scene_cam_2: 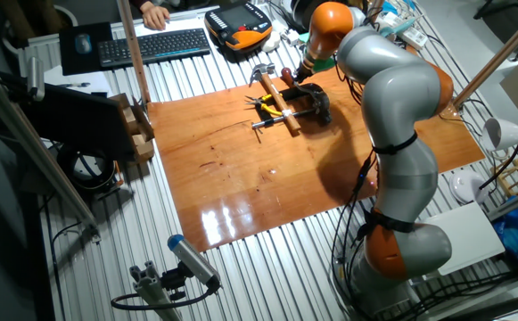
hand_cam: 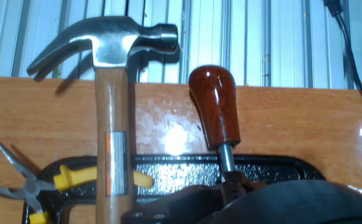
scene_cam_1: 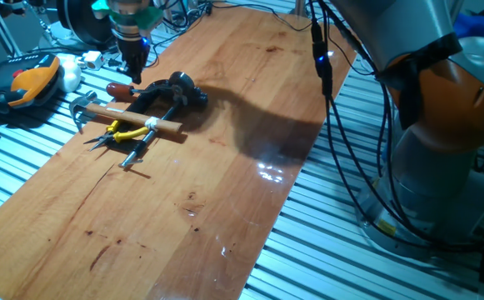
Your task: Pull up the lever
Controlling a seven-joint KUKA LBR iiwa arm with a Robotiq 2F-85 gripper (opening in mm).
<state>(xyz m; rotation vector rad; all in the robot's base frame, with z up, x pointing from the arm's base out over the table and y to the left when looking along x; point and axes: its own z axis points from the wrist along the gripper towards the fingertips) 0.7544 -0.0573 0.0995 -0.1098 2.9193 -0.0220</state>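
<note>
Currently the gripper (scene_cam_1: 133, 73) hangs just above the lever (scene_cam_1: 118, 88), near the far left edge of the wooden table (scene_cam_1: 225, 167); its fingers are closed. Hand view: lever knob (hand_cam: 214, 106) sits centre frame, its thin rod running down to a black base (hand_cam: 274, 171). Hammer (hand_cam: 113, 124) lies just left of the knob, over the yellow pliers (hand_cam: 50, 183). No contact with the lever is visible.
</note>
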